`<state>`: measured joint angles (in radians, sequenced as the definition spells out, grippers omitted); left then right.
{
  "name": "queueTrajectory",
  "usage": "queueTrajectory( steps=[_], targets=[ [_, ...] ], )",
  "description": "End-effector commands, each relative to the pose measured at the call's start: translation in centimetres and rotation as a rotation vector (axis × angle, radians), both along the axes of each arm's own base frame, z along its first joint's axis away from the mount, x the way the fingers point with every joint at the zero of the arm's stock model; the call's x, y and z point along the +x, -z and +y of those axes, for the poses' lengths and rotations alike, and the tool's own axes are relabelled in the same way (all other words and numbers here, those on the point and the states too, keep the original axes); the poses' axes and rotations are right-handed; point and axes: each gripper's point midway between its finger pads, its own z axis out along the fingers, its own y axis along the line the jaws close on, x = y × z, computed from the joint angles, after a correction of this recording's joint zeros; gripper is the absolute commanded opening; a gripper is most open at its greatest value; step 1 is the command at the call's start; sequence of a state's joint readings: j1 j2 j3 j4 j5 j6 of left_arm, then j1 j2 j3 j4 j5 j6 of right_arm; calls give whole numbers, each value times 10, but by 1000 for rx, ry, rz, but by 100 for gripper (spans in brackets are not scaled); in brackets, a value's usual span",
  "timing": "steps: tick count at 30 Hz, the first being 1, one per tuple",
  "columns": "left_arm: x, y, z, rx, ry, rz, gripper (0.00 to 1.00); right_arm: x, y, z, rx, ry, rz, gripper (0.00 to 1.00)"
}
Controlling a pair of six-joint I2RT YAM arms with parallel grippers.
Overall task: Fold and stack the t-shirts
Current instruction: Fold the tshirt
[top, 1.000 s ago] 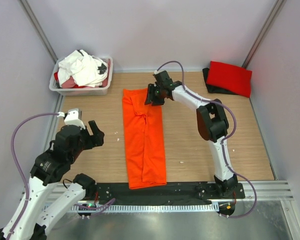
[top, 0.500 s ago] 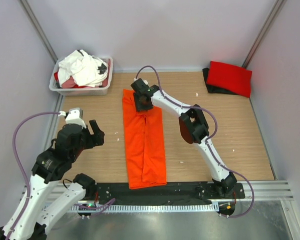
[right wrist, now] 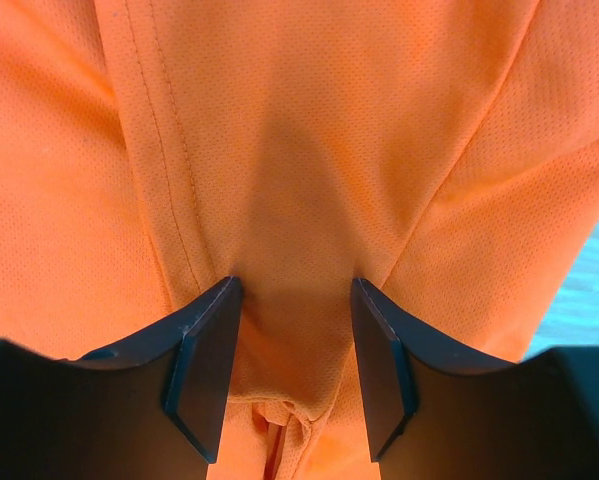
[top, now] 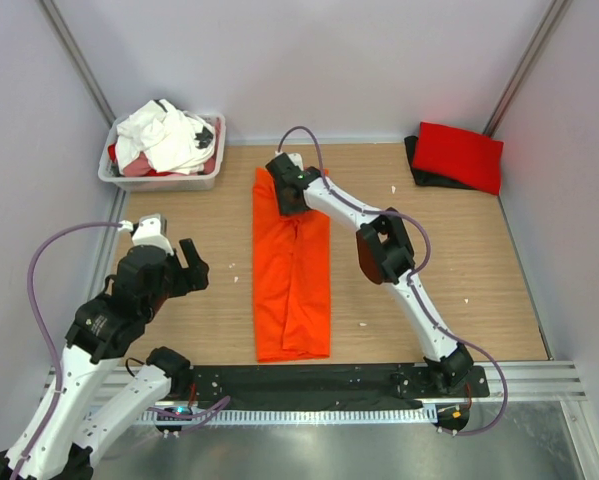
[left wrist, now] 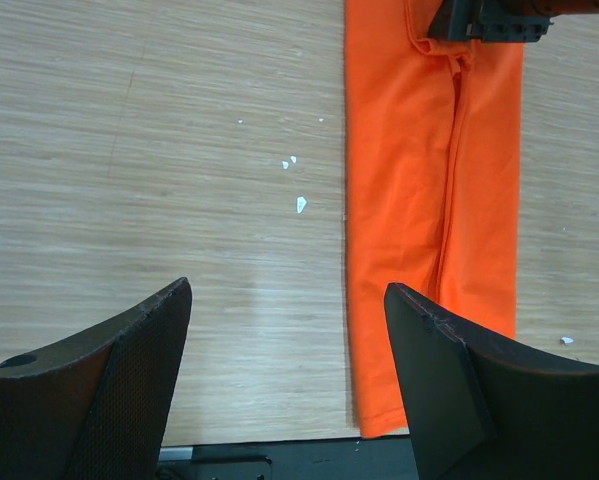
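Right end effector, apart on the shirt's 12 o'clock end, should pinch both layers squarely; left end effector hangs apart.

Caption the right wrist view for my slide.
Right gripper, jaws apart, presses on the orange t-shirt, cloth creasing in the gap.

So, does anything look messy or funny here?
The tub at the far left is messy: crumpled shirts heap over its rim. Little white specks dot the table beside the orange shirt.
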<state>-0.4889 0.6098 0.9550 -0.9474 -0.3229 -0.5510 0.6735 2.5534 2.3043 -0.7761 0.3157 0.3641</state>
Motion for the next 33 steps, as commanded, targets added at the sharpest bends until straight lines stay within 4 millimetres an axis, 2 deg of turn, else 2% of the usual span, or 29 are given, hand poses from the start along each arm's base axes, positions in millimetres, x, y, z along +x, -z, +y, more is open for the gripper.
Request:
queueTrajectory(
  steps=[1, 8, 13, 17, 19, 20, 21, 22, 23, 24, 26, 27, 28, 30, 31, 32, 33],
  targets=[
    [6, -5, 1, -9, -28, -16, 79, 18, 46, -50, -90, 38, 69, 54],
    [7, -5, 3, -7, -42, -18, 79, 45, 39, -23, 10, -105, 14, 57],
    [8, -3, 3, -5, -43, -11, 79, 70, 17, -3, 70, -181, -94, 62],
    [9, -3, 3, -4, -44, -9, 79, 84, -23, 10, 114, -251, -199, 70],
    [8, -3, 4, -4, -44, -9, 79, 90, -64, 5, 113, -231, -271, 74],
    [8, -3, 3, -6, -43, -10, 79, 87, -68, 0, 102, -223, -273, 76],
    [8, -4, 4, -7, -44, -14, 79, 87, -106, -4, 121, -207, -327, 78],
    [8, -4, 4, -9, -43, -15, 79, 86, -117, -10, 113, -181, -346, 81],
    [7, -4, 4, -9, -43, -17, 79, 82, -118, -18, 100, -166, -338, 83],
    [8, -4, 4, -9, -43, -17, 79, 79, -148, -23, 108, -150, -376, 84],
    [8, -4, 5, -9, -47, -19, 79, 66, -149, -43, 60, -92, -346, 84],
    [9, -5, 4, -9, -48, -20, 78, 56, -166, -55, 47, -60, -347, 83],
    [9, -3, 4, -6, -46, -13, 77, 42, -151, -68, 30, -6, -299, 82],
    [12, 2, 1, 3, -41, 13, 74, 18, -144, -79, 51, 35, -247, 77],
    [13, 4, -1, 5, -37, 28, 74, 2, -173, -83, 111, 46, -279, 75],
    [14, 8, -6, -6, -26, 53, 73, -27, -132, -86, 139, 53, -167, 75],
    [17, 15, -11, -6, -21, 98, 73, -40, -136, -83, 189, 49, -172, 75]
  ],
)
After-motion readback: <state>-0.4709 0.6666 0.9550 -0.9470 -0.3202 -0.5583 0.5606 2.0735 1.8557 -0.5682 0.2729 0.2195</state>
